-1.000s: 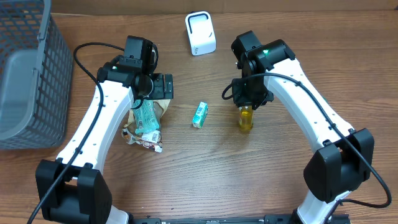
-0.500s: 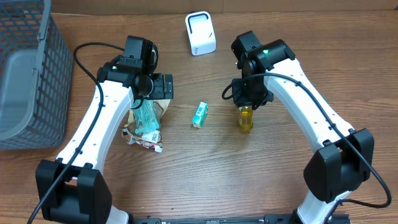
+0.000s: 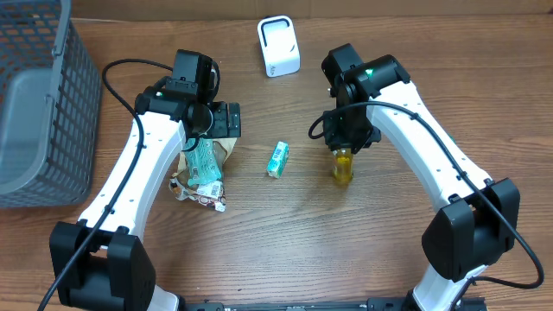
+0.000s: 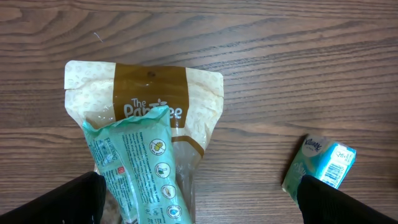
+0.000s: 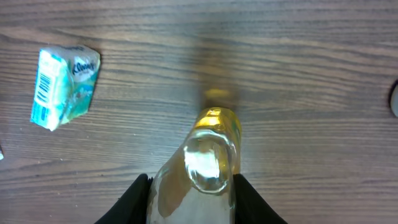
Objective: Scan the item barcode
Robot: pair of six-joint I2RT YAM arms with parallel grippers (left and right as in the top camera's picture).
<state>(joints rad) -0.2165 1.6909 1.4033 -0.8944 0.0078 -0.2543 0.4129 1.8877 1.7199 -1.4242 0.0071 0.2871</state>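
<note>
Right gripper (image 5: 193, 198) is clamped on a clear plastic bottle of yellow liquid (image 5: 208, 152), which sits near the small teal tissue pack (image 3: 276, 159) on the wooden worktop (image 3: 285, 242), to its right. Left gripper (image 4: 199, 202) hangs with jaws spread wide over a brown-and-cream snack pouch (image 4: 149, 93) and a teal printed packet (image 4: 140, 168), left of that pack. 1 white box-shaped scanner (image 3: 278, 46) stands beyond the pack, well apart from the bottle.

1 bottle (image 3: 342, 166), 1 tissue pk (image 3: 276, 159), 1 scanner (image 3: 278, 46), 1 basket (image 3: 76, 104), 2+ pouches (image 3: 205, 160)
</note>
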